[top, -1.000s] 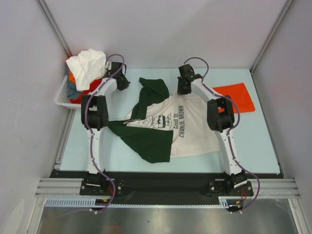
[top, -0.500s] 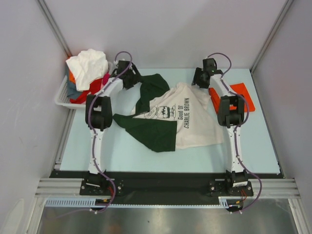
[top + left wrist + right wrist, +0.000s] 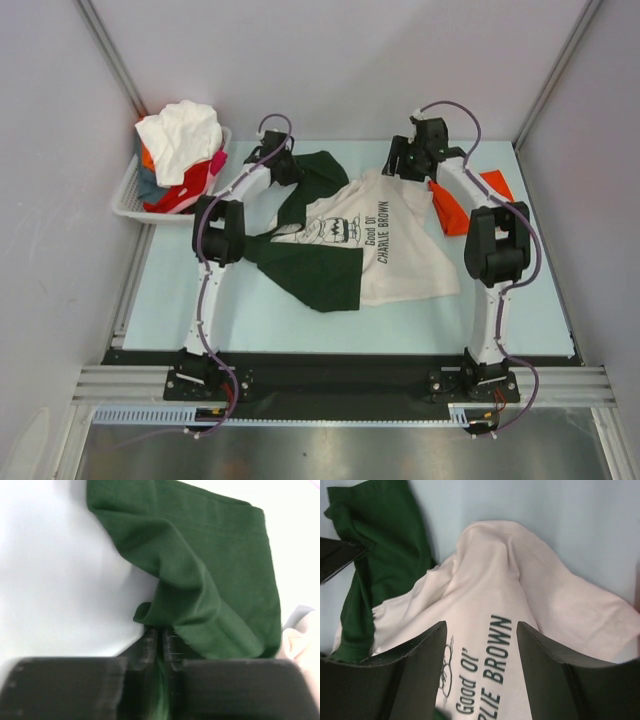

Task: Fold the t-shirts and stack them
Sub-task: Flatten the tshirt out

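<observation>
A cream t-shirt (image 3: 405,255) with dark green sleeves and a "Good Ol' Charlie Brown" print lies spread on the pale blue table. Its far green sleeve (image 3: 320,178) is bunched at my left gripper (image 3: 288,168). In the left wrist view the gripper (image 3: 161,632) is shut on that sleeve (image 3: 210,570), with green cloth pinched between the fingers. My right gripper (image 3: 402,165) hovers open over the shirt's far edge. Its fingers straddle the printed cream cloth (image 3: 485,580) without gripping it. An orange-red t-shirt (image 3: 452,210) lies folded at the far right, partly under the right arm.
A white slotted basket (image 3: 128,203) at the far left holds a heap of shirts, a white one (image 3: 180,135) on top of red and orange ones. The second green sleeve (image 3: 315,275) lies folded over the shirt's near left part.
Both arms moved to the right and the cream shirt slid to the right and away. The right gripper let go and opened. The left gripper opened, then shut again on the far green sleeve.
</observation>
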`<state>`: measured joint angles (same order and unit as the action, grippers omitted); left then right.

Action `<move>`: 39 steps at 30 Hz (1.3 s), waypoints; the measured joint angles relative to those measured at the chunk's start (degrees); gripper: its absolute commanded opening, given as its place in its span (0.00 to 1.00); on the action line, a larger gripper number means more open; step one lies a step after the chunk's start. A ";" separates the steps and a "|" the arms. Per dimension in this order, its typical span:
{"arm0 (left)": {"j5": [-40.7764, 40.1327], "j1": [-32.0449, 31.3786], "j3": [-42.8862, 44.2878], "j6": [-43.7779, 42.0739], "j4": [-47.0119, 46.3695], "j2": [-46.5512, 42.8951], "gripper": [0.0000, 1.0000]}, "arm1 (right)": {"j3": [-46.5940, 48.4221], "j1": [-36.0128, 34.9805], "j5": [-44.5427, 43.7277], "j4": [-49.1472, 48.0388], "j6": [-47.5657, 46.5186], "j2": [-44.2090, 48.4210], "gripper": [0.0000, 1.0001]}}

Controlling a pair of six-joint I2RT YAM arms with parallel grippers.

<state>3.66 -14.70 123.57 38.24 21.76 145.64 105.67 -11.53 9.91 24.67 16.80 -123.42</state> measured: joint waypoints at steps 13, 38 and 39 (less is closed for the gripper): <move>-6.25 10.05 1.44 2.43 -0.33 0.02 0.13 | -29.14 -1.92 -3.65 -4.48 2.56 21.77 0.65; -7.54 -8.20 -31.19 -7.30 -0.52 -37.35 0.88 | -62.71 -3.37 -12.57 -9.99 12.74 50.75 0.69; -8.37 -10.86 -32.33 -7.89 -0.37 -38.62 0.84 | -63.91 -2.62 -13.38 -10.01 13.55 52.89 0.68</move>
<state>-4.71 -25.56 91.24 30.35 21.39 107.02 41.76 -14.15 -3.46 14.66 30.35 -70.52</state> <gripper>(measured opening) 0.912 0.699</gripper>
